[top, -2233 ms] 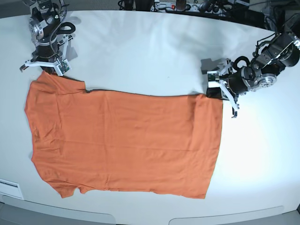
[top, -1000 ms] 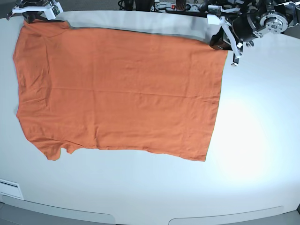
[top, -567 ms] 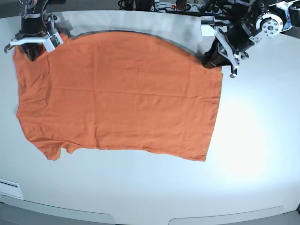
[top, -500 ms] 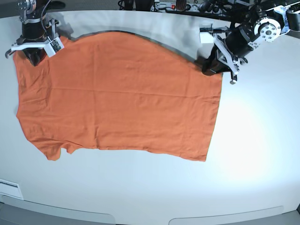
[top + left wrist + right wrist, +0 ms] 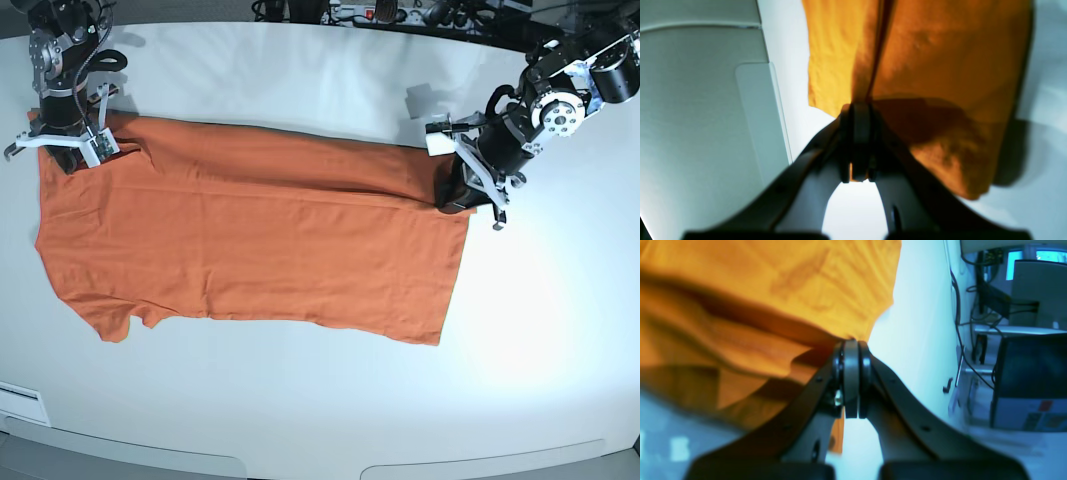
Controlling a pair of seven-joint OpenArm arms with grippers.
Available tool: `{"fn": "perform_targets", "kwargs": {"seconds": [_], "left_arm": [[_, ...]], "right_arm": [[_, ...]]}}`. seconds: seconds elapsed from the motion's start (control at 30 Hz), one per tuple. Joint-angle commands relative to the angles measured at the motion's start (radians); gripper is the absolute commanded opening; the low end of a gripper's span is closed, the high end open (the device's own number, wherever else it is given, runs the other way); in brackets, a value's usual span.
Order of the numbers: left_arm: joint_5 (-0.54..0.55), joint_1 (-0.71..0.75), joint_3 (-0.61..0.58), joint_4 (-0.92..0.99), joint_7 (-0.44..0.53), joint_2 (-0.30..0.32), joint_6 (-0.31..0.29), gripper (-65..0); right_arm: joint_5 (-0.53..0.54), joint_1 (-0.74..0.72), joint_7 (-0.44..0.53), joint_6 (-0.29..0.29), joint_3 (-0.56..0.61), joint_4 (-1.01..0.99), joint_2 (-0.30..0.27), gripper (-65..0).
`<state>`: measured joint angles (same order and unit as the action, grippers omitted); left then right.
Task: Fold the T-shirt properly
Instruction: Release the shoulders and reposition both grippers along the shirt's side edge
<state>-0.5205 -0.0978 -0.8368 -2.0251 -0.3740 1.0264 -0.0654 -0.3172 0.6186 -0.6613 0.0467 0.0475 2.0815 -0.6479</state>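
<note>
The orange T-shirt lies spread on the white table, its far edge turned over toward the front in a narrow fold. My left gripper, on the right of the base view, is shut on the T-shirt's far right corner. In the left wrist view the left gripper pinches the T-shirt, which hangs in a fold beyond it. My right gripper, at the far left, is shut on the T-shirt's far left corner. The right wrist view shows the right gripper clamping the T-shirt.
Cables and equipment line the table's far edge. A white label sits at the near left edge. In the right wrist view, dark boxes and cables stand beyond the table.
Both grippers have come up and toward the front with the far edge. The raised far part of the T-shirt has dropped over itself into a narrow fold.
</note>
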Motion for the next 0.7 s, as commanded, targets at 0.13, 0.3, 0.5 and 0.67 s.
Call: {"fn": "perform_targets", "kwargs": {"seconds": [0.13, 0.3, 0.5, 0.67], "left_arm": [[0.043, -0.063, 0.008, -0.002, 0.012, 0.002, 0.017, -65.0], [0.084, -0.096, 0.008, -0.001, 0.032, 0.002, 0.013, -65.0], [0.129, -0.108, 0.008, -0.001, 0.064, 0.002, -0.065, -65.0], [0.132, -0.108, 0.008, -0.001, 0.064, 0.002, -0.065, -65.0]], "right_arm": [[0.061, -0.060, 0.041, -0.019, -0.010, 0.012, -0.014, -65.0], [0.086, -0.093, 0.050, -0.049, -0.010, 0.011, -0.014, -65.0], [0.086, -0.104, 0.074, -0.059, -0.010, 0.010, -0.021, -65.0], [0.086, -0.104, 0.075, -0.008, -0.010, 0.010, -0.020, -65.0]]}}
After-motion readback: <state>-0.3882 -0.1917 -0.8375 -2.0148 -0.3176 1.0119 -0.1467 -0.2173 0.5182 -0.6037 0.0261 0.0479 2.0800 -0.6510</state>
